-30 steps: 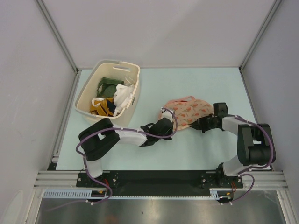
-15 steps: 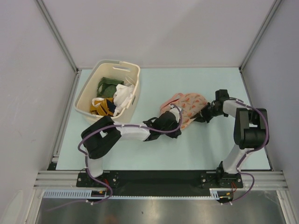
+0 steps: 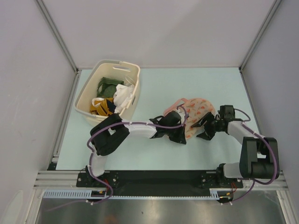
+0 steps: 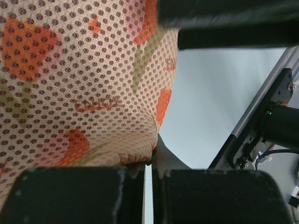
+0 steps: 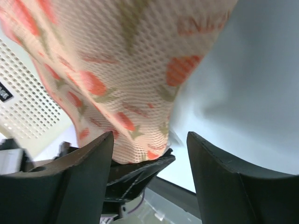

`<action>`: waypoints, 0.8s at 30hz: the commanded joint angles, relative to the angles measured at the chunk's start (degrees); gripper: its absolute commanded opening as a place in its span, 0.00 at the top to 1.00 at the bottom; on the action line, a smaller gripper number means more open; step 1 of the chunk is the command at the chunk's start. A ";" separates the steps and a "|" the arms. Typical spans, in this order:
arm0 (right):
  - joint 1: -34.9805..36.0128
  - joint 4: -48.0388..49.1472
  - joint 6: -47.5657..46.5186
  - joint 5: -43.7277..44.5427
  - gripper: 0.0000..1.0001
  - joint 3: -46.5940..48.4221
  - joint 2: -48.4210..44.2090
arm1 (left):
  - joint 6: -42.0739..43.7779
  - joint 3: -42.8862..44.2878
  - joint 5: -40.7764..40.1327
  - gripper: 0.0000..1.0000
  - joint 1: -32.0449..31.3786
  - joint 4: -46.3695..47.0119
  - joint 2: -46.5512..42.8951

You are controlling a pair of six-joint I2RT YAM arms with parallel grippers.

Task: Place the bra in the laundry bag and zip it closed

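The laundry bag (image 3: 195,111), a pale pink mesh pouch with orange print, lies right of the table's middle. My left gripper (image 3: 181,135) is at its near left edge. In the left wrist view the mesh (image 4: 88,79) fills the left of the frame, and the jaws (image 4: 151,164) are shut on the bag's lower edge. My right gripper (image 3: 202,130) stands open at the bag's near right side. In the right wrist view the bag (image 5: 131,65) hangs ahead of the spread fingers (image 5: 79,186), apart from them. The bra shows in no view.
A cream plastic basket (image 3: 85,99) with yellow, green and white clothes stands at the back left. Grey walls close in the pale green table (image 3: 154,156) on three sides. The black rail (image 3: 159,178) carrying the arm bases runs along the near edge.
My right gripper has opened and let go of the bag, then drawn back toward the near edge. The left gripper has carried the bag's edge to the right, shifting the bag.
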 commanded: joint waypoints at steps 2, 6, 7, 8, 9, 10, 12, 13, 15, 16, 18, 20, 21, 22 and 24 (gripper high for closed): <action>5.19 8.08 2.30 -1.00 0.32 -2.89 -0.94 | -1.81 -1.45 3.03 1.00 -0.06 1.44 -2.17; 8.45 13.70 4.66 1.46 0.32 -5.70 -1.46 | -0.84 -2.07 1.36 1.00 0.03 1.80 -2.88; 9.15 15.37 6.24 1.55 0.32 -7.62 -1.81 | -0.67 -2.33 1.27 1.00 0.21 1.89 -3.14; 9.42 18.95 7.30 1.73 0.32 -8.51 -1.90 | -0.23 -2.59 1.01 1.00 0.21 2.23 -3.40; 9.77 20.82 8.35 2.17 0.35 -9.47 -1.99 | -0.14 -3.03 1.01 1.00 0.12 3.02 -4.10; 10.03 24.49 9.32 2.26 0.37 -10.88 -2.17 | -0.22 -4.08 1.36 1.00 0.29 3.72 -4.46; 11.44 27.41 13.01 2.43 0.43 -12.03 -2.43 | 0.47 -4.61 1.53 1.00 0.21 5.22 -4.98; 12.05 28.12 14.15 3.04 0.45 -12.29 -2.69 | 1.00 -4.96 1.45 1.00 0.21 5.40 -4.90; 14.07 27.61 17.84 5.67 0.52 -13.00 -4.45 | 2.40 -5.32 0.49 1.00 0.21 5.93 -5.16; 14.51 28.04 19.59 5.95 0.55 -13.70 -4.89 | 2.93 -6.28 0.22 1.00 0.21 6.45 -5.51; 15.57 30.59 25.46 7.08 0.67 -15.37 -6.29 | 4.25 -7.51 -1.00 0.93 0.21 9.00 -5.95; 15.83 30.51 27.95 7.88 0.72 -15.55 -6.65 | 5.48 -9.36 -2.59 0.81 0.21 11.54 -7.36; 15.75 29.98 28.83 8.06 0.72 -14.59 -6.30 | 5.84 -10.06 -3.03 0.67 0.21 12.34 -7.88; 15.75 27.37 28.67 8.06 0.74 -13.71 -6.12 | 6.19 -11.54 -5.04 0.62 0.12 12.95 -9.02; 15.75 25.15 28.58 8.93 0.76 -11.87 -5.77 | 6.71 -13.31 -6.81 0.51 0.12 14.80 -10.60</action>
